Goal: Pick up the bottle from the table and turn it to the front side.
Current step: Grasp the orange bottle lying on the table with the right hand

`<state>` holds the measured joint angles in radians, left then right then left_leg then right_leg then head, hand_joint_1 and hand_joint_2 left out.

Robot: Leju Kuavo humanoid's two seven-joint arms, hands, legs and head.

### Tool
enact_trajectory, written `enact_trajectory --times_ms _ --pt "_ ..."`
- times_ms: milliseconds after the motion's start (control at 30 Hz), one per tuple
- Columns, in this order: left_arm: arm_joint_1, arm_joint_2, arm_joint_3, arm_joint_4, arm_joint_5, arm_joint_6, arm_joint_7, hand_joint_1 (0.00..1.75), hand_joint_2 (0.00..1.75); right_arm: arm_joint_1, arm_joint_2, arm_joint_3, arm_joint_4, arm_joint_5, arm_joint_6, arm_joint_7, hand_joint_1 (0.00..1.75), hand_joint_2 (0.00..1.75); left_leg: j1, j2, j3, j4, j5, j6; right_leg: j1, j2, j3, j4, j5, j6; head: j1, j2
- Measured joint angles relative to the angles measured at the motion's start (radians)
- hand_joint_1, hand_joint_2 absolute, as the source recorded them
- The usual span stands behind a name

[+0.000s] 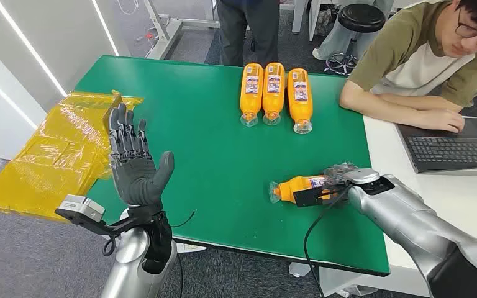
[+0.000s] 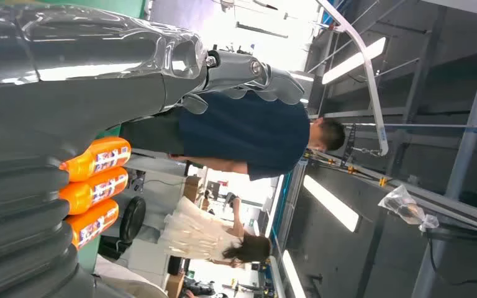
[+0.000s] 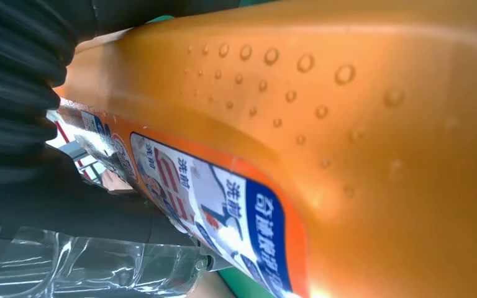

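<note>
An orange bottle (image 1: 299, 184) with a blue-and-white label is on its side at the front right of the green table (image 1: 211, 161), its clear cap pointing left. My right hand (image 1: 345, 176) grips its thick end. In the right wrist view the bottle (image 3: 360, 124) sits very close, with dark fingers (image 3: 18, 74) wrapped beside its label. I cannot tell whether it still touches the table. My left hand (image 1: 133, 164) is raised over the table's front left edge, open with fingers spread and holding nothing; the left wrist view shows this hand (image 2: 68, 81) as well.
Three more orange bottles (image 1: 274, 92) stand side by side at the far middle of the table, also seen as bottles (image 2: 96, 189). Yellow plastic bags (image 1: 62, 149) hang off the left edge. A seated person (image 1: 422, 68) works at a laptop (image 1: 453, 149) on the white table to the right. Another person (image 1: 248, 28) stands at the far edge.
</note>
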<state>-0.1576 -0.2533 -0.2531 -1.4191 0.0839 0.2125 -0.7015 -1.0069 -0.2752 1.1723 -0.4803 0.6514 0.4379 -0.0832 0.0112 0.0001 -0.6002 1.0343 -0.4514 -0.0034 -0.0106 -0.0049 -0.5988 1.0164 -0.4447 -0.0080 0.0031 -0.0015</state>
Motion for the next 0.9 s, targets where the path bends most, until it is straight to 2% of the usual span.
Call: enact_trajectory --times_ms 133,267,367,467,600,667,733,800,900 --pt "0.0 0.0 0.0 0.0 0.0 0.0 0.0 0.0 1.75 0.001 -0.001 0.001 0.001 0.0 -0.025 -0.001 1.75 1.75 0.0 0.0 0.0 0.0 0.0 0.001 0.0 0.0 0.001 -0.001 0.0 0.0 0.0 0.0" --pt "0.0 0.0 0.0 0.0 -0.001 -0.001 0.0 0.0 1.75 0.016 0.0 0.001 0.001 0.0 -0.126 -0.001 1.75 1.75 0.0 0.0 0.0 0.0 0.0 0.001 0.0 0.0 0.001 -0.001 0.0 0.0 0.0 0.0" --pt "0.001 0.0 0.0 0.0 -0.008 -0.004 0.0 0.0 1.75 0.048 0.005 -0.006 -0.004 0.0 -0.29 0.014 1.75 1.75 0.001 0.001 0.001 0.0 -0.001 0.001 0.001 0.001 0.002 -0.001 0.0 0.0 0.0 0.0" --pt "0.005 0.001 0.0 -0.005 -0.019 -0.007 0.0 0.0 1.75 0.113 0.017 -0.04 -0.029 -0.002 -0.516 0.032 1.75 1.75 0.002 0.001 0.002 -0.001 -0.002 0.001 0.002 0.001 0.003 -0.002 0.0 0.0 0.0 0.0" --pt "0.021 0.004 -0.002 -0.012 -0.034 -0.002 0.0 0.0 1.75 0.264 0.058 -0.152 -0.121 -0.021 -0.848 0.036 1.75 1.75 0.003 0.001 0.002 -0.001 -0.003 0.0 0.003 0.002 0.002 -0.002 0.0 0.0 0.0 0.0" --pt "0.023 0.005 -0.005 -0.012 -0.038 0.0 0.0 0.0 1.75 0.34 0.086 -0.226 -0.187 -0.023 -0.968 0.024 1.75 1.75 0.003 0.002 0.002 -0.001 -0.003 -0.001 0.004 0.003 0.002 -0.002 -0.001 -0.001 0.0 0.0" --pt "0.022 0.005 -0.009 -0.011 -0.04 -0.001 0.0 0.0 1.75 0.409 0.114 -0.296 -0.256 -0.03 -1.048 -0.014 1.75 1.75 0.004 0.001 0.001 -0.001 -0.003 -0.001 0.004 0.002 0.001 -0.002 -0.002 -0.001 0.0 0.0" --pt "0.021 0.005 -0.017 -0.008 -0.033 -0.009 0.0 0.0 1.75 0.49 0.146 -0.38 -0.334 -0.027 -1.1 -0.09 1.75 1.75 0.004 -0.002 0.0 -0.001 -0.003 -0.001 0.004 -0.001 0.001 -0.002 -0.003 -0.001 0.0 0.0" --pt "0.017 0.005 -0.036 0.01 -0.008 -0.046 0.0 0.0 1.75 0.62 0.207 -0.534 -0.454 0.005 -1.123 -0.233 1.75 1.75 0.004 -0.004 -0.004 -0.001 -0.003 -0.001 0.004 -0.004 -0.002 -0.001 -0.003 -0.001 0.0 0.0"
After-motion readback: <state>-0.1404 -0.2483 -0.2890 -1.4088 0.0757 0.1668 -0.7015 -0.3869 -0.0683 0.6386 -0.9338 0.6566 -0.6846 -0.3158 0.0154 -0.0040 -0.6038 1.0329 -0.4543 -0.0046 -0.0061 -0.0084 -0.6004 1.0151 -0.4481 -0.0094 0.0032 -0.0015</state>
